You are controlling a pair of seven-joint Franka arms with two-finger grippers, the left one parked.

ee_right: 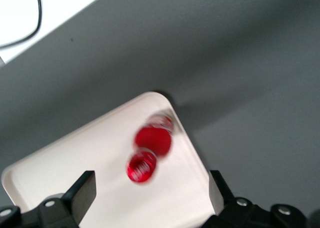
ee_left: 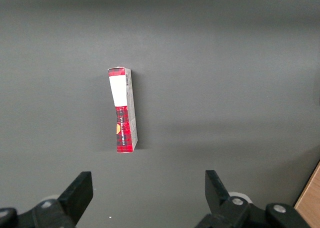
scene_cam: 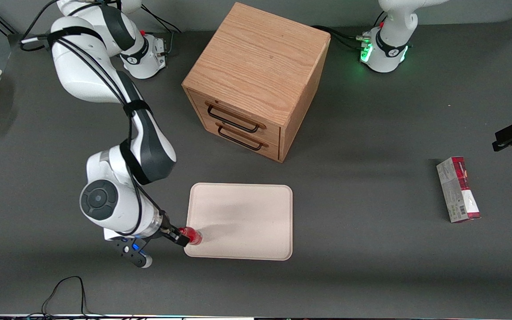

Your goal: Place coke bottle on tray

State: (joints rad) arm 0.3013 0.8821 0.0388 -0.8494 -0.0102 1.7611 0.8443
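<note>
The coke bottle (scene_cam: 194, 236) is a small red bottle with a red cap. It stands on the cream tray (scene_cam: 242, 218), in the tray's corner nearest the front camera at the working arm's end. My right gripper (scene_cam: 181, 237) is well above the bottle. In the right wrist view the gripper (ee_right: 150, 195) is open, and the bottle (ee_right: 150, 148) shows from above on the tray (ee_right: 90, 163). It is apart from both fingers, its cap below the fingertips. I cannot tell whether it is fully upright.
A wooden cabinet (scene_cam: 256, 80) with two drawers stands farther from the front camera than the tray. A red-and-grey carton (scene_cam: 458, 190) lies toward the parked arm's end of the table; it also shows in the left wrist view (ee_left: 122, 110).
</note>
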